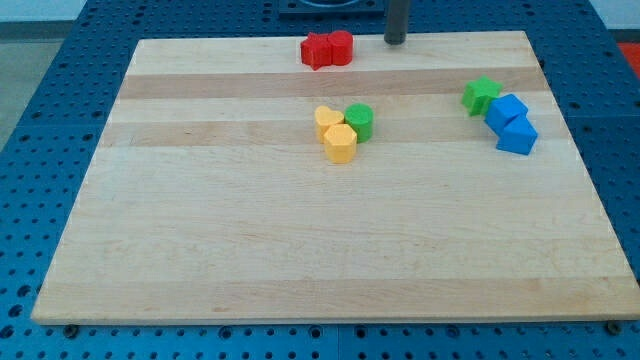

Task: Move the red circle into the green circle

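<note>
My tip rests at the table's top edge, right of the red circle, well apart from the green circle; no hand shows.

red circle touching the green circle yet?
No, the red circle sits near the view's top beside a red star, well apart from the green circle, with my tip to its right.

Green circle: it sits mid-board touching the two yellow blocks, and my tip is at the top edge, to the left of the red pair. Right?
Not quite. The camera view shows my tip to the right of the red pair, beside the red circle, not left. The rest holds: the green circle sits mid-board against the two yellow blocks, and the tip is at the top edge.
</note>
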`<state>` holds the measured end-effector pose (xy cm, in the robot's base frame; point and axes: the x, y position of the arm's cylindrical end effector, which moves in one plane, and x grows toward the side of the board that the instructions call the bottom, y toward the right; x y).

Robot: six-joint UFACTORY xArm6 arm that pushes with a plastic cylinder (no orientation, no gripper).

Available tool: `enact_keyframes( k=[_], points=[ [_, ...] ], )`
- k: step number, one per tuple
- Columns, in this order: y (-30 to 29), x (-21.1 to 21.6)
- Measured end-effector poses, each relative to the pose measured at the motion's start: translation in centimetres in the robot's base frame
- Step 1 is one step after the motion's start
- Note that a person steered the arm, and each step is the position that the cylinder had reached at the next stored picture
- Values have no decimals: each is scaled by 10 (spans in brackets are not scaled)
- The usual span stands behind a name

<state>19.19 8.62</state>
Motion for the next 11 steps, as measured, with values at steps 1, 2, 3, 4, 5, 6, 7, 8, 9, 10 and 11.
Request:
enact_keyframes(
  k=[1, 2, 3, 4, 5, 6, 7, 8, 9, 10, 11],
  points=[
    [-16, 1],
    [-37, 2],
    [-61, 2],
    [-63, 4],
    [-66, 13],
    [-79, 26],
    [-94, 44],
    [-106, 65],
    [-107, 88],
    [-111, 110],
    [-111, 129]
  ],
)
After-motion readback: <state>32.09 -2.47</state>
